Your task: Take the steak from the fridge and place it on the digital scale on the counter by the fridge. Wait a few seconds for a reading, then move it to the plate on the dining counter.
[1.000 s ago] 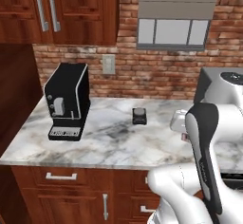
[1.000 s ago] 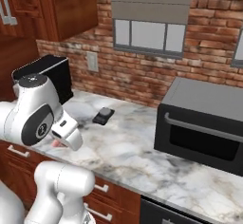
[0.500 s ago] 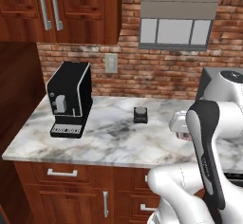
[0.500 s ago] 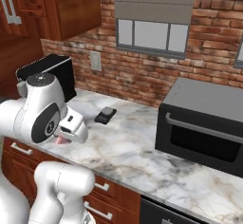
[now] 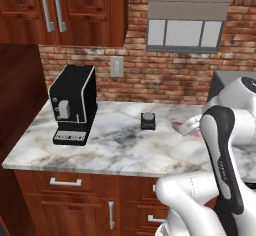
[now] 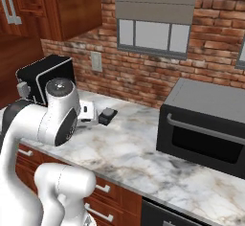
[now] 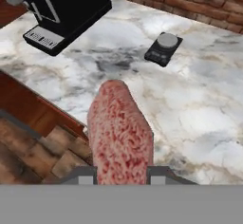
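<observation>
Hand view gave us the clearest account: the marble counter (image 7: 199,99) spread out beneath and ahead of the gripper (image 7: 121,173), the black coffee machine (image 7: 61,9) stood far ahead and to its left, and the small digital scale (image 7: 163,47) sat ahead and a little to its right, well apart from the tips. Between the jaws hung the steak (image 7: 121,133), a pinkish-red slab pinched at its near end and jutting forward over the counter edge.

We judged the step in hand to be the carry to the scale, with the fridge part already done. The next move would call for reaching forward and slightly right until the steak hung over the scale's round pan, then lowering and letting go so it lay flat.

Against the earlier base views, the whole scene had hardly shifted and the coffee machine (image 5: 75,105) and scale (image 5: 148,121) sat in much the same place in the left view, so we took it that the base had not driven along the counter; the things themselves had not moved. The steak (image 5: 179,126) showed beside the arm.
</observation>
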